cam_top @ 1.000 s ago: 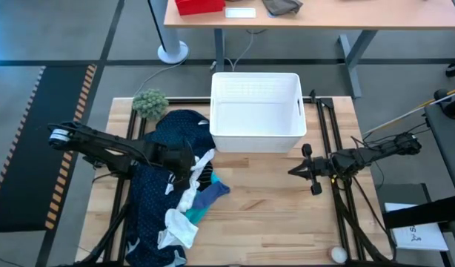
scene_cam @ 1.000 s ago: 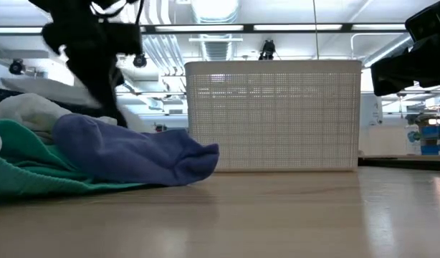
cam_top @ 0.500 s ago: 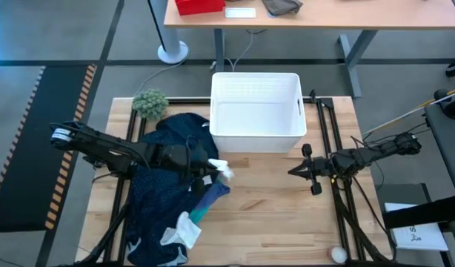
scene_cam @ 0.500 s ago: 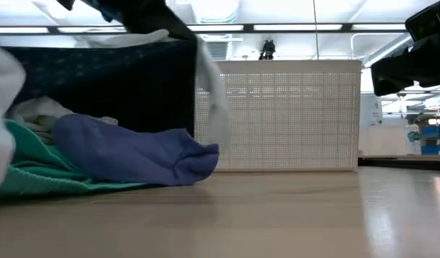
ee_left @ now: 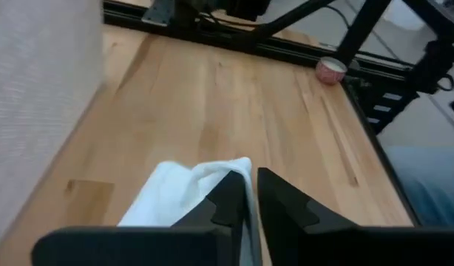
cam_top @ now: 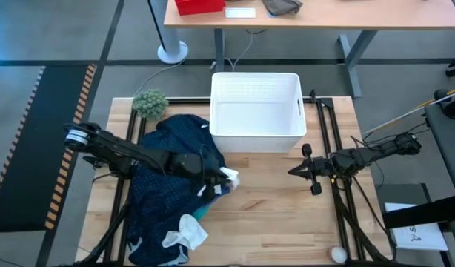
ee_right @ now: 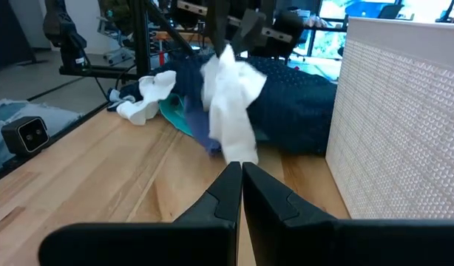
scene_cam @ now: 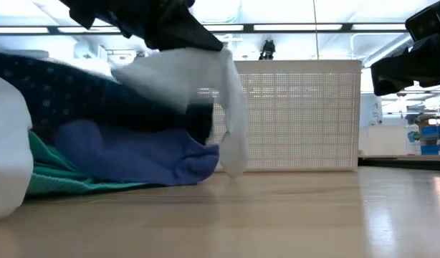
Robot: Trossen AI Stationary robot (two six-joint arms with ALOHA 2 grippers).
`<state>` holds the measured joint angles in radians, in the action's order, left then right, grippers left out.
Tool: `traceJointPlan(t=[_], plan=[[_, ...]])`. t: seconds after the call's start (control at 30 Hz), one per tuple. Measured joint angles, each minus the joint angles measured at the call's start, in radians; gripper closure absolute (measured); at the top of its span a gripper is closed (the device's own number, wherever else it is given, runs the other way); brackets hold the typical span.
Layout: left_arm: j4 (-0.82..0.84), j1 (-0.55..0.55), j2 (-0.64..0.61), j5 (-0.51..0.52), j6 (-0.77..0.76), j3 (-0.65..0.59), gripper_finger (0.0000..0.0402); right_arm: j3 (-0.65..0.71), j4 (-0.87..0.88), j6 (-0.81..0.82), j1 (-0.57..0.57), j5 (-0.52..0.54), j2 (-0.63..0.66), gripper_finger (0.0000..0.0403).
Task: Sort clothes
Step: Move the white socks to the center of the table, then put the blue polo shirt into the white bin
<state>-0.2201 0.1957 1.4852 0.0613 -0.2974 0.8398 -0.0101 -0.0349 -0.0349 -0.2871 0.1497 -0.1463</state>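
Lifting now, the left tool (cam_top: 218, 176) pinches a white sock (cam_top: 227, 176) clear of the clothes (cam_top: 164, 200), closer to the bin (cam_top: 255, 111) than before. Right tool (cam_top: 296, 170) waits shut.

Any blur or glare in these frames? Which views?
Low view: white cloth hanging from the left gripper is soft-edged, ceiling lights blow out bright, tabletop shows sheen. Left wrist view: bin wall close by is an out-of-focus pale mass. Right wrist view: cloth slightly smeared. High view: even light, sharp.
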Motion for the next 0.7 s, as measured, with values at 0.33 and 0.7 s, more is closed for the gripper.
traceJointPlan(t=[0.33, 0.7], plan=[[-0.041, 0.002, 0.018, -0.002, 0.0, 0.0, 0.0247, 0.0, 0.0, -0.001, 0.0, 0.0, 0.0, 0.0403], [0.308, 0.017, -0.184, 0.032, -0.041, 0.0, 0.0166, 0.0, 0.0, 0.001, 0.0, 0.0, 0.0, 0.0403]])
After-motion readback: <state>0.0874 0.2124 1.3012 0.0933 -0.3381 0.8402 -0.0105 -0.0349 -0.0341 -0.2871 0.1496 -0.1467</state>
